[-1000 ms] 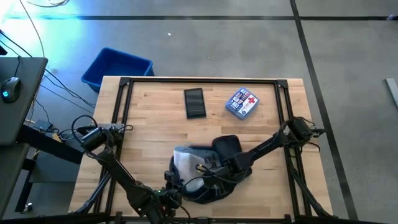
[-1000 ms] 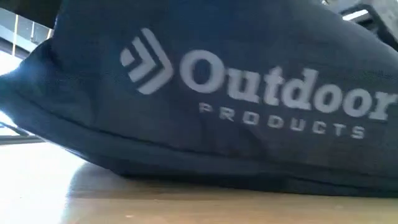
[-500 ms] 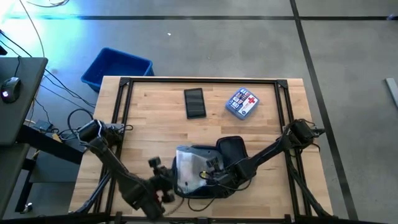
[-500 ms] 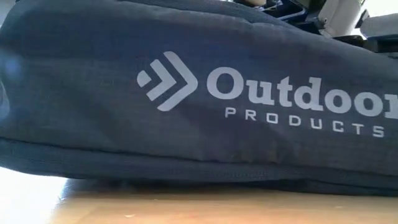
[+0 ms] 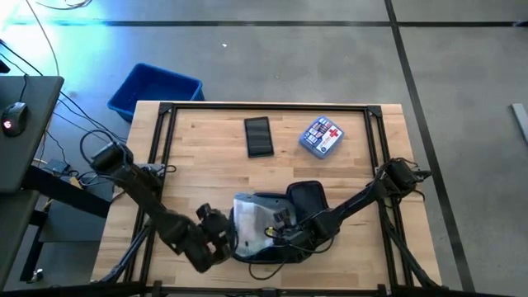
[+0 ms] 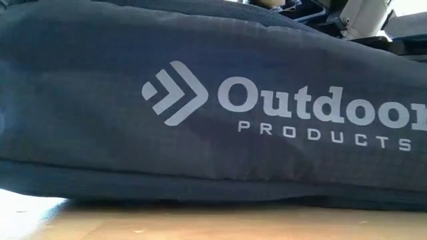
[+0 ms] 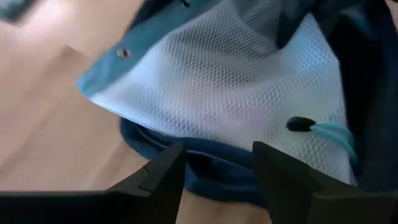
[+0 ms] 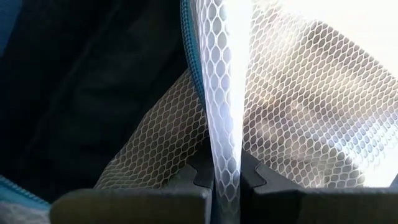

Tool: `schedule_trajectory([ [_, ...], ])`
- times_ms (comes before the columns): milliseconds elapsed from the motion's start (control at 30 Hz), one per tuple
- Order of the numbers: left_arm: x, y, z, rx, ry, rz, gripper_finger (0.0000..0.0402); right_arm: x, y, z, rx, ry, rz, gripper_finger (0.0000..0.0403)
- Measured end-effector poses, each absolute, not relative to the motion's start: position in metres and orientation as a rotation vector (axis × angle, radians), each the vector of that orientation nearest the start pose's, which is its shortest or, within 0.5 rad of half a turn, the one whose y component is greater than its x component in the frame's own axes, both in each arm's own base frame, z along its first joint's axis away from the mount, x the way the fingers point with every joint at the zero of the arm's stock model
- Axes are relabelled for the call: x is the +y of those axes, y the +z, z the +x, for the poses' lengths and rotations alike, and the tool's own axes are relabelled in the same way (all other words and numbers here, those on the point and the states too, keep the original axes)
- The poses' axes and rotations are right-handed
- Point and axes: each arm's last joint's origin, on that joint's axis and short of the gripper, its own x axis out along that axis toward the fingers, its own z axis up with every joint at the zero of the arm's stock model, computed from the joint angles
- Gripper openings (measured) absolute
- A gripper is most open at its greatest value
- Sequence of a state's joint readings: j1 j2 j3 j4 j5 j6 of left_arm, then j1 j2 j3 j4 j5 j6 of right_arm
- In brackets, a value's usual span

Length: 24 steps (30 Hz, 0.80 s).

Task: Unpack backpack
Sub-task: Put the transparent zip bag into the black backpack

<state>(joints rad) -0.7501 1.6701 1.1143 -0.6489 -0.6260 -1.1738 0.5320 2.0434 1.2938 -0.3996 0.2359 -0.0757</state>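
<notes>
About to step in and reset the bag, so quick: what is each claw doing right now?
Left claw: open, empty, beside the backpack.
Right claw: shut on the white mesh lining inside the backpack.

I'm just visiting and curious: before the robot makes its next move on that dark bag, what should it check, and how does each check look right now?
1. Right gripper pinches the white mesh panel: ok.
2. Left gripper open, holding nothing: ok.
3. Dark navy soft fabric backpack lies on the wooden table: ok.
4. Black flat phone and small blue pouch with red cross lie apart from the backpack: ok.
5. Anything left inside the backpack: cannot tell.
</notes>
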Motion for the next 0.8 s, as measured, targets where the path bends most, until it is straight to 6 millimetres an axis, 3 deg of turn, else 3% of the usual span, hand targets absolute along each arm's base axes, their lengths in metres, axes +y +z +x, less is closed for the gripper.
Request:
schedule_trajectory([
  [167,-0.187,0.17,0.257,0.875,0.345,-0.454,0.0191,0.197,0.128,0.348,1.057,0.303,-0.495,0.0],
  [267,-0.174,0.157,0.258,0.99,0.362,-0.431,0.0192,0.198,0.129,0.349,1.051,0.293,-0.472,0.0],
  [533,-0.16,0.152,0.249,1.049,0.508,-0.289,0.017,0.197,0.129,0.352,1.034,0.288,-0.463,0.0],
  [800,-0.153,0.152,0.254,0.927,0.571,-0.221,0.0166,0.197,0.129,0.352,1.023,0.309,-0.493,0.0],
])
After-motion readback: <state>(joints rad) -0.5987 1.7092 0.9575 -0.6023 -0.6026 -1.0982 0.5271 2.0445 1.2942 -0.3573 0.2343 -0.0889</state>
